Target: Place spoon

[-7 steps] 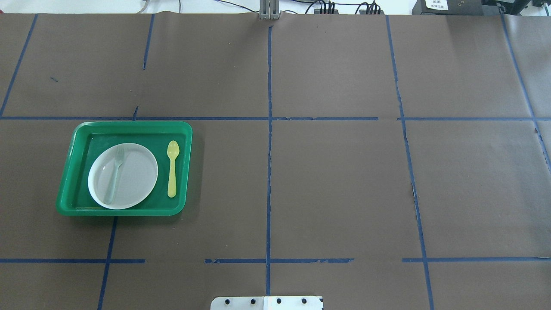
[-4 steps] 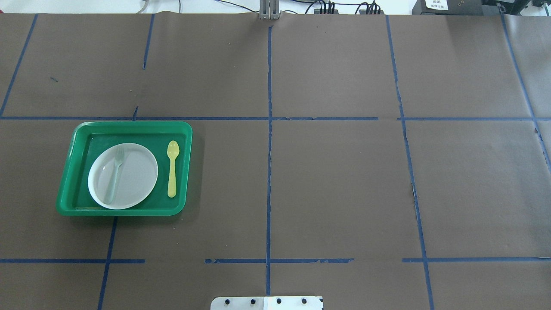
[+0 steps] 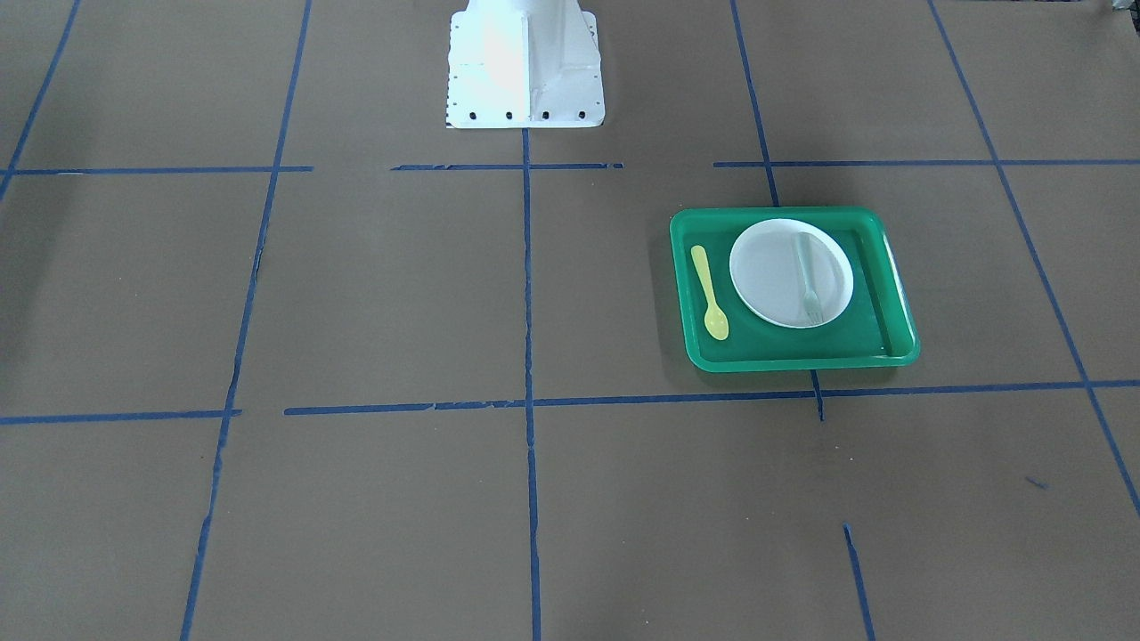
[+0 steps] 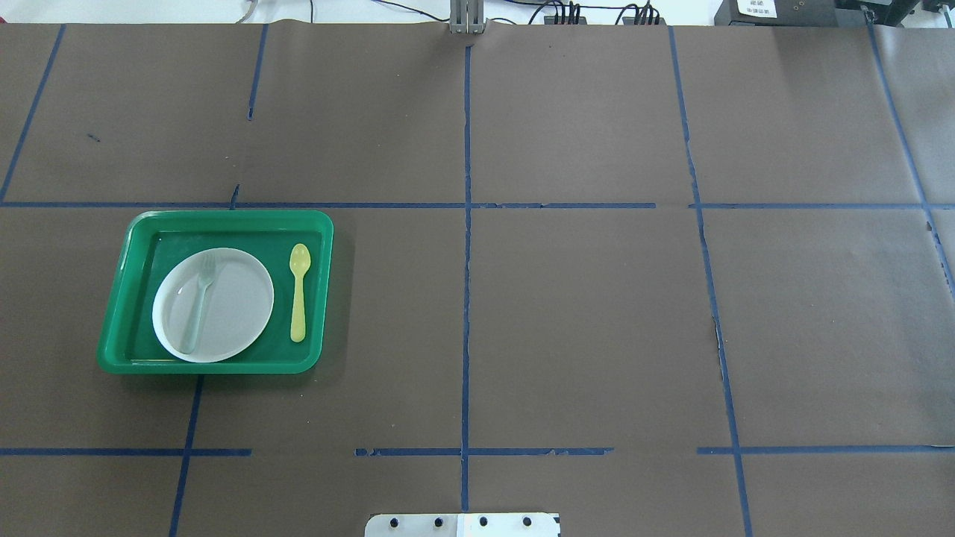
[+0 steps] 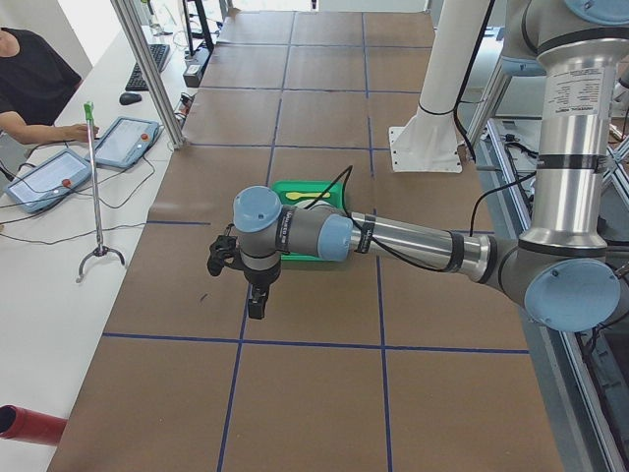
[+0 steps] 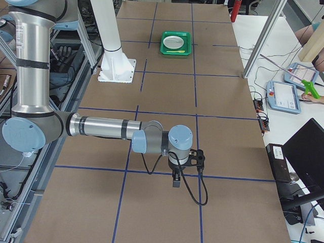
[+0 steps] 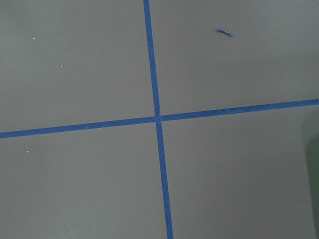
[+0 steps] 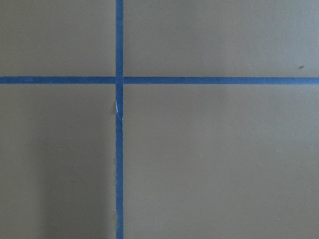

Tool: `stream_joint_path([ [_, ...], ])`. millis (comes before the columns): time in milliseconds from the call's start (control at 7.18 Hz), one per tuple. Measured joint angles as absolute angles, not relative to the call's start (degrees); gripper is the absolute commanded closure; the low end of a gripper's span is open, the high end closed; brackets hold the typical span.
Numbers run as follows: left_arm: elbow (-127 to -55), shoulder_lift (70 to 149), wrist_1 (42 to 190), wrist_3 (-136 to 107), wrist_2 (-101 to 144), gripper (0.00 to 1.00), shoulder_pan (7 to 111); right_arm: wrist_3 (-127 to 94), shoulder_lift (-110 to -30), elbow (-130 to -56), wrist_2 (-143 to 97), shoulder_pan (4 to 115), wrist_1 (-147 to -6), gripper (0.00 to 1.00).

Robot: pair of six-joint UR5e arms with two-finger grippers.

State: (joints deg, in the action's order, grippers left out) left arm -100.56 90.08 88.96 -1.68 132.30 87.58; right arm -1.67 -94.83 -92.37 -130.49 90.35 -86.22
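The yellow spoon [image 4: 298, 294] lies in the green tray [image 4: 224, 217], to the right of the white plate [image 4: 235, 306], bowl pointing away from the robot. It also shows in the front view [image 3: 710, 294]. A pale grey-green fork [image 4: 198, 302] lies on the plate. My left gripper [image 5: 255, 305] shows only in the exterior left view, hanging above the table well short of the tray; I cannot tell whether it is open or shut. My right gripper [image 6: 175, 180] shows only in the exterior right view, far from the tray; I cannot tell its state either.
Blue tape lines divide the brown table cover into squares. The robot's white base plate [image 4: 462, 524] sits at the near middle edge. An operator [image 5: 29, 84], tablets [image 5: 128, 141] and a grabber stick [image 5: 93, 187] are at the far side of the table.
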Motion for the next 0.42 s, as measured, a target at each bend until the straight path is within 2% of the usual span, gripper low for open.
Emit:
stream_joint_path([
  [418, -100.5, 90.6, 89.0, -1.7, 132.3, 0.0, 87.4, -1.7, -94.8, -92.4, -130.5, 90.4, -86.2, 0.0],
])
